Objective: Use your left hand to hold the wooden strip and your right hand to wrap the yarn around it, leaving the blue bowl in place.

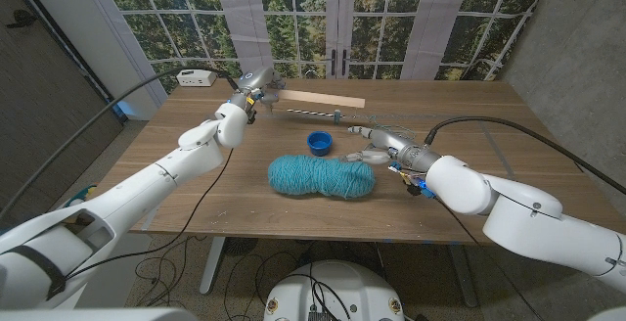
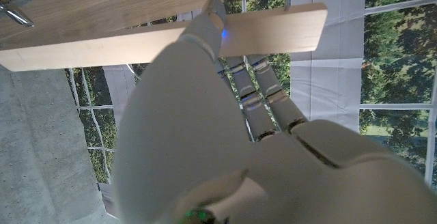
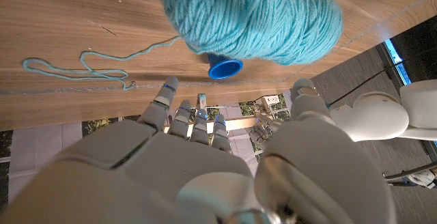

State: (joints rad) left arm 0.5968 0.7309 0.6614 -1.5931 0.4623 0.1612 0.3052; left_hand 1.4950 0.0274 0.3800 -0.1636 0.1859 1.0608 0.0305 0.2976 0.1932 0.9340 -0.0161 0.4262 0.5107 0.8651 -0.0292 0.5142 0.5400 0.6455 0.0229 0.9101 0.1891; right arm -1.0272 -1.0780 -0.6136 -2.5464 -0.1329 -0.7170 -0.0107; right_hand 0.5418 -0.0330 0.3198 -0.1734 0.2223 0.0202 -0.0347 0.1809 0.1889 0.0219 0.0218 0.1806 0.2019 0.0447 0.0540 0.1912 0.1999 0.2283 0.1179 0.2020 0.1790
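Pale wood strip (image 1: 318, 99) held off the table by left hand (image 1: 251, 96), fingers closed round one end. Right hand (image 1: 377, 146) empty, fingers apart, just beside teal yarn (image 1: 322, 176) and bowl (image 1: 320, 143).

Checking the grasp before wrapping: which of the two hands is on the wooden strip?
The left hand: its fingers touch the wooden strip. The right hand hangs open beside the blue bowl.

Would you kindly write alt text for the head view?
A teal yarn skein lies mid-table beside a small blue bowl; the robot's left hand holds a pale wooden strip at the far edge, and its right hand hovers open.
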